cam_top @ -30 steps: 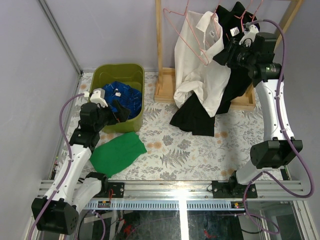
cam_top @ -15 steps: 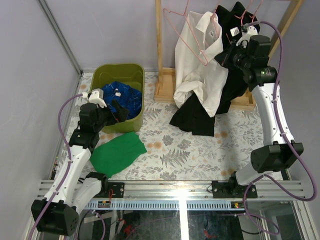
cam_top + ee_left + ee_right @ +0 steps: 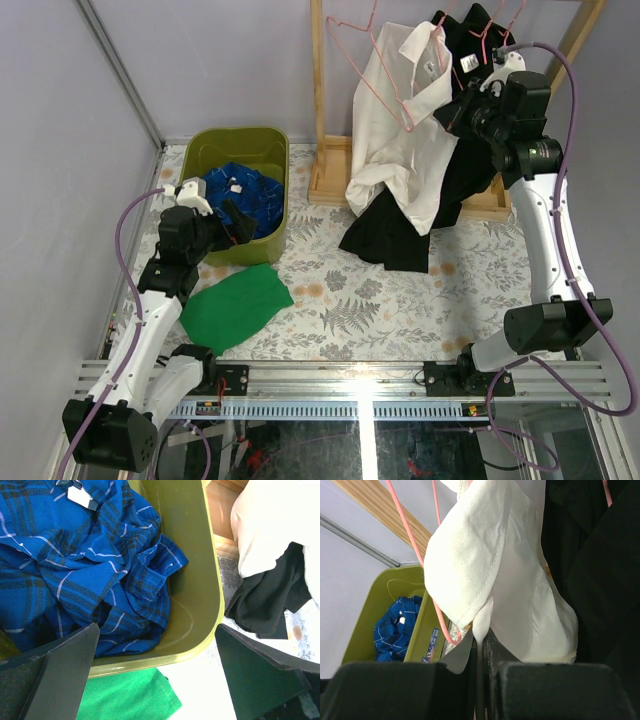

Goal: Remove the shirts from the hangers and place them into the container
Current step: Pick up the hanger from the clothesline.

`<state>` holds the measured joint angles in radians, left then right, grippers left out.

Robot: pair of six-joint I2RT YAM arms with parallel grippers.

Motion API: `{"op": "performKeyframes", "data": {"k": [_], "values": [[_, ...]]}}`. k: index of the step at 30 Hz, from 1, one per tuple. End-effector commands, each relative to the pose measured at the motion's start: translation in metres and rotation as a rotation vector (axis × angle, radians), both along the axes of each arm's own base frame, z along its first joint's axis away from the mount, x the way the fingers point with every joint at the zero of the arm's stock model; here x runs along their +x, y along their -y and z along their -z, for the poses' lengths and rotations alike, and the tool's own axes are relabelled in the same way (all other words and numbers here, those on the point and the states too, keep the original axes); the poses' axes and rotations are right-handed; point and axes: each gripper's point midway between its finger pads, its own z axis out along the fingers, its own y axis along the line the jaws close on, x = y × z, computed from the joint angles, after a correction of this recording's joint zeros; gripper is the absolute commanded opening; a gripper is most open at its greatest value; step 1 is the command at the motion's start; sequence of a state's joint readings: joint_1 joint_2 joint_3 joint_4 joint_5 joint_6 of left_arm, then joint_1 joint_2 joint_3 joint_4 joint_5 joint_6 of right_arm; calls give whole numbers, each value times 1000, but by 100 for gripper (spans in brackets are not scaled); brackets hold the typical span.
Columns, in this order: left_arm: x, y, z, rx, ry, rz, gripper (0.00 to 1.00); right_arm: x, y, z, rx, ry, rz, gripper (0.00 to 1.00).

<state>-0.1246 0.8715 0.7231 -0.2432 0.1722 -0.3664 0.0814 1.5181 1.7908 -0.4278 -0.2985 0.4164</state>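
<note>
A white shirt (image 3: 400,140) hangs half off a pink hanger (image 3: 385,90) on the rack, over a black shirt (image 3: 400,235) that trails onto the table. My right gripper (image 3: 450,112) is shut on a fold of the white shirt (image 3: 520,580) near its shoulder, beside the hanger wire (image 3: 427,587). A blue checked shirt (image 3: 245,190) lies crumpled in the olive-green container (image 3: 215,140). My left gripper (image 3: 225,225) hovers open over the container's near right rim (image 3: 200,555), nothing between its fingers (image 3: 65,670).
A bright green cloth (image 3: 235,305) lies flat in front of the container. The wooden rack (image 3: 320,100) stands at the back, its base on the patterned table. Another pink hanger (image 3: 490,35) carries black fabric behind the right gripper. Grey walls close in the left side.
My right gripper has shut on the white shirt's fabric and shifted slightly, lifting the collar side. The left arm has stayed still.
</note>
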Motion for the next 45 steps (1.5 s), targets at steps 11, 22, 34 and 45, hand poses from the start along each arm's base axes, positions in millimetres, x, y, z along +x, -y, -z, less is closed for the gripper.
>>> {"op": "performKeyframes", "data": {"k": [11,22,34,45], "values": [[6,-3,-14,0,29,-29,100,-19,5,-53,-36,140,8,0],[6,-7,-13,10,27,-51,100,-26,13,-102,-29,336,61,0],[7,-10,-12,14,21,-66,100,-66,15,-129,-51,453,41,0],[5,-17,-16,17,38,-107,100,-122,36,0,-24,80,157,0]]}}
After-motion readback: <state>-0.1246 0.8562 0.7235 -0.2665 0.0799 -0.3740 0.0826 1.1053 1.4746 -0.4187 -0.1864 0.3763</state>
